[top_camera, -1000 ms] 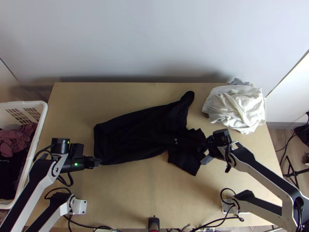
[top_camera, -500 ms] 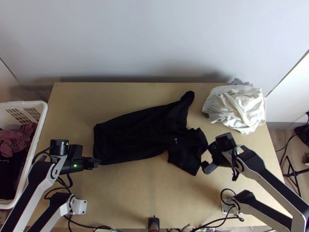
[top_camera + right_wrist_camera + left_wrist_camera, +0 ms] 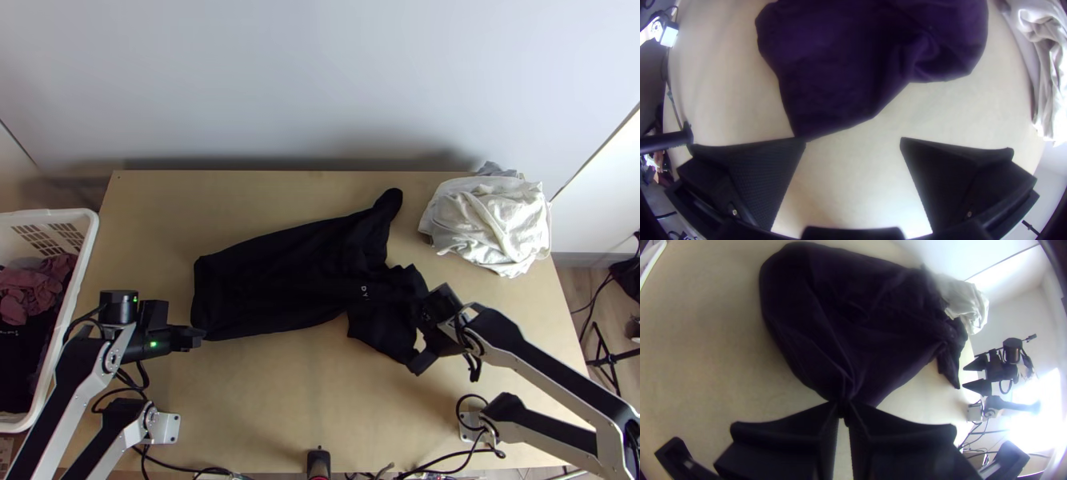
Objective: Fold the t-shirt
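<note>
Shirt: lying lengthwise across mid surface | left gripper: jaws closed on hem's near corner | right gripper: jaws wide apart, nothing held, at near sleeve | white cloth: bunched, far right corner | basket: beside surface, left

light wooden table, dark t-shirt across the middle, bunched white cloth near far right corner

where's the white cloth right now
In the top view, the white cloth lies bunched at the table's far right corner, beyond the right gripper and right of the black t-shirt.
</note>
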Motion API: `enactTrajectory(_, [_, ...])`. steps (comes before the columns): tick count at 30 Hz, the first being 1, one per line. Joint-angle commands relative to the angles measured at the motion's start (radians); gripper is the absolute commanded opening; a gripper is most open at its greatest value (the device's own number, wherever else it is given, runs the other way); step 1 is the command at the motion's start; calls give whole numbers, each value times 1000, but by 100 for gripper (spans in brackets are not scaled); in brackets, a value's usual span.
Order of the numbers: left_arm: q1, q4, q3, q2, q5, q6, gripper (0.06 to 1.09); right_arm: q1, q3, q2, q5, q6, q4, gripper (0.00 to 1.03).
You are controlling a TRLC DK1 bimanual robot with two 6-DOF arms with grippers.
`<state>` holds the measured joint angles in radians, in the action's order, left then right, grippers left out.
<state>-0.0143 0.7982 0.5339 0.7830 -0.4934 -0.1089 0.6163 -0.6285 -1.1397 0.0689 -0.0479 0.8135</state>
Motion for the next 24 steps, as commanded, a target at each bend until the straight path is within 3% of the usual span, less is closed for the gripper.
enactTrajectory(1, [8,4,3,-18,-1,-12,22,34,19,-57,2,29,-7,99])
enactTrajectory(24, [8,35,15,-65,23,-44,22,94,-31,-81,0,56,-42,98])
